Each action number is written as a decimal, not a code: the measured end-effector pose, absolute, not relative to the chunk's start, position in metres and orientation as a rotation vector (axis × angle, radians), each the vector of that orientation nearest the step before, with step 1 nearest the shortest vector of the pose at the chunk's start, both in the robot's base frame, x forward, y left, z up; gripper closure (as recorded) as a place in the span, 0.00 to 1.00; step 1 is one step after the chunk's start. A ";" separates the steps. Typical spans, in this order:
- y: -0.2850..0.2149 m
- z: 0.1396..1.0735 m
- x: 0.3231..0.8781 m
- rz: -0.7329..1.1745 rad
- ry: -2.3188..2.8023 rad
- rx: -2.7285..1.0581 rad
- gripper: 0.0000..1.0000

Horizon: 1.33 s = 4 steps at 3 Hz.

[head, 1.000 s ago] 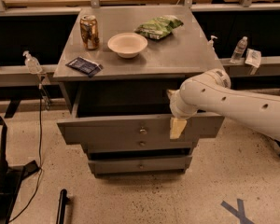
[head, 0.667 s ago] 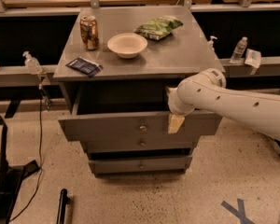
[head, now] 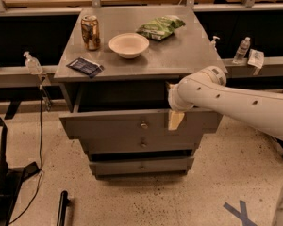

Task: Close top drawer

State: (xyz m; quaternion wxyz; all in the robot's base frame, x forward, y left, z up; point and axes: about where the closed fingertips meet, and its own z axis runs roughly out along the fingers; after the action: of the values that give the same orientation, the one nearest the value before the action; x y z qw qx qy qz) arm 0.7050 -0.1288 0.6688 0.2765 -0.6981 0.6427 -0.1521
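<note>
**Top drawer stands open, gripper at its front panel**

The top drawer (head: 108,126) is the highest of three in a grey metal cabinet, just under the cabinet's surface (head: 188,55). It is pulled out toward the camera. Its long flat front panel stands forward of the two drawer fronts below, and a dark, deep interior shows behind it. A small round metal knob (head: 144,125) sits at the centre of the panel.

The gripper (head: 174,118) is at the drawer's front panel, to the right of the knob, with its tan tip lying against the outer face of the panel near the top edge. Whether it is spread or closed cannot be told from this view. The white arm (head: 236,102) reaches in from the right, and its rounded wrist covers the right part of the drawer opening.

Below, the middle drawer (head: 118,146) and the bottom drawer (head: 132,166) each carry a like knob.

On the surface stand a drink can (head: 90,32) at the back left and a pale bowl (head: 129,44) just right of it. A green snack bag (head: 160,27) lies behind the bowl, and a dark blue packet (head: 86,66) lies near the front left edge.

A clear pump bottle (head: 32,62) stands on the ledge to the left of the cabinet, and a water bottle (head: 241,50) on the ledge to the right. A blue tape cross (head: 240,213) marks the speckled floor at lower right.
</note>
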 end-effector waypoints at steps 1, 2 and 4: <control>-0.131 0.670 0.713 -0.409 1.734 -1.873 0.00; -0.134 0.667 0.724 -0.412 1.720 -1.865 0.00; -0.137 0.675 0.714 -0.452 1.657 -1.782 0.00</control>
State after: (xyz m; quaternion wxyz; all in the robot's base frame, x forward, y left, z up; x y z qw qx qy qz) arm 0.7145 -0.1374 0.6748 0.3270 -0.6804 0.6326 -0.1727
